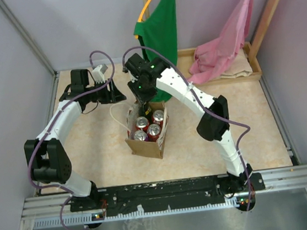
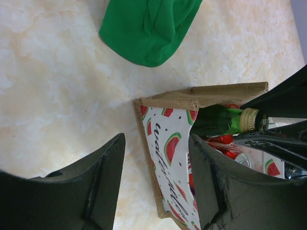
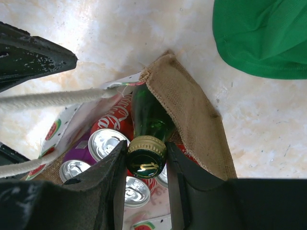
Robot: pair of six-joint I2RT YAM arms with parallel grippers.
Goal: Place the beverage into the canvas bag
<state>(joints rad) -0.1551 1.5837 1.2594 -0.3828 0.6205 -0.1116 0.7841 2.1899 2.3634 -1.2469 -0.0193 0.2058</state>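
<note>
Bottle (image 3: pixel 148 117) partly in bag (image 3: pixel 192 115) beside cans (image 3: pixel 108 141); right gripper (image 3: pixel 146 159) clenched on cap. Lowering, release remain. Left gripper (image 2: pixel 156 153) spread, empty.

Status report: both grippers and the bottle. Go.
Left gripper open beside canvas bag. Right gripper shut on green bottle at its cap, bottle partly inside bag. Cans crowd it; rope handle alongside.

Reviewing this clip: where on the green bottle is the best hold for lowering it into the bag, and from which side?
The neck just under the gold cap, coming from above. The green bottle has its body down between the cans and the canvas bag wall, so only the neck is free. The right gripper is clamped there.
</note>
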